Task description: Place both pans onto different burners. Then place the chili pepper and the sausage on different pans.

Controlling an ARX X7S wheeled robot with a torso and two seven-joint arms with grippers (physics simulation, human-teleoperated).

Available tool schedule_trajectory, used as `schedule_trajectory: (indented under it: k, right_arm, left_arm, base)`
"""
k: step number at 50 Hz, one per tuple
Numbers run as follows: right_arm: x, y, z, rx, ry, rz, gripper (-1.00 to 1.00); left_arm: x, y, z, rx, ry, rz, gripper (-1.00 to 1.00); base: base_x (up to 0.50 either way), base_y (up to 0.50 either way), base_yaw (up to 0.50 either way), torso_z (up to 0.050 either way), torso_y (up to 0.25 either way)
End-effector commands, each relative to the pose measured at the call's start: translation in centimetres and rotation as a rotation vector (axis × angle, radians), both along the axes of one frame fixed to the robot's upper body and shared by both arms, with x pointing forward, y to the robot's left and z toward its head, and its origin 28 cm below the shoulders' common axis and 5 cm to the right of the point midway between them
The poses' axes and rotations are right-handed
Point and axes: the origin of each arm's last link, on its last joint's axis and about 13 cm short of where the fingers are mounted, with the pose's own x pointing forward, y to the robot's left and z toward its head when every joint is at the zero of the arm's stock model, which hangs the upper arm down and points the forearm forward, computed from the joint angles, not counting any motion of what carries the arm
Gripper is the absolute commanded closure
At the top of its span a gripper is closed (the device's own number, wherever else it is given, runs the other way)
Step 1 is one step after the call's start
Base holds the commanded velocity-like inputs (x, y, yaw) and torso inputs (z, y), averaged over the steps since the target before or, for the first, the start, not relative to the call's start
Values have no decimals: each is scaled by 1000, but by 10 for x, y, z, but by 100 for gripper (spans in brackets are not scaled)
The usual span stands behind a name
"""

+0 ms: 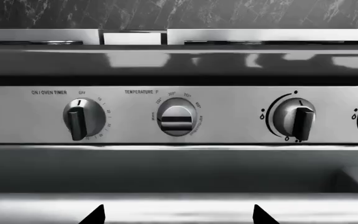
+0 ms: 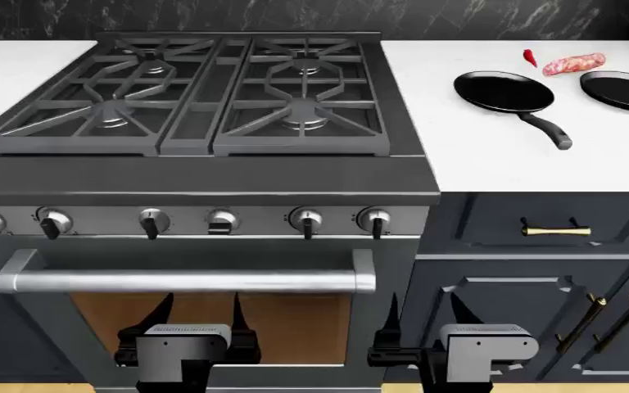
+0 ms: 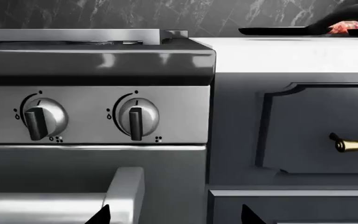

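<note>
Nothing started yet: I have both arms parked low in front of the oven door, left gripper [image 2: 199, 315] and right gripper [image 2: 422, 315] each with fingers apart and empty. Both pans sit on the white tabletop [image 2: 478, 155] right of the stove: near pan [image 2: 503, 91] with its handle pointing toward me, second pan [image 2: 627, 88] cut off by the frame edge. Chili pepper [image 2: 530, 56] and sausage [image 2: 573, 64] lie just behind the near pan, pepper close beside the sausage. Burners [image 2: 304, 115] are all bare. Risks as I see them: everything is off to the right, so my left arm has a long reach across; the far pan is partly out of view, so I may misjudge its handle. A long handle grabbed at the end likely tips the pan. The pepper is tiny and thin, easy to miss or nudge into the sausage. Raising the arms could clip the oven handle [image 2: 183, 281] or knobs [image 2: 305, 219].
</note>
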Motion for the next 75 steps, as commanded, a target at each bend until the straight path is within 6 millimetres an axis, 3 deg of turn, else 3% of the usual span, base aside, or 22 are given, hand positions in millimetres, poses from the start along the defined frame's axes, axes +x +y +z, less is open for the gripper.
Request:
schedule_trajectory:
  k: [1,16,75]
  right_arm:
    - [0,1,-1,-7,1,5,-100]
    - [0,1,-2,-17,17,12,-100]
    - [1,1,-3,-3,37,12,-100]
  left_arm:
    - [0,0,0,0,0,4,-100]
    - [1,0,-1,6,0,12,-100]
    - [2,0,-2,1,3,20,-100]
  base:
    - [0,0,0,0,0]
    - [0,-27,0,0,0]
    - [0,-500,0,0,0]
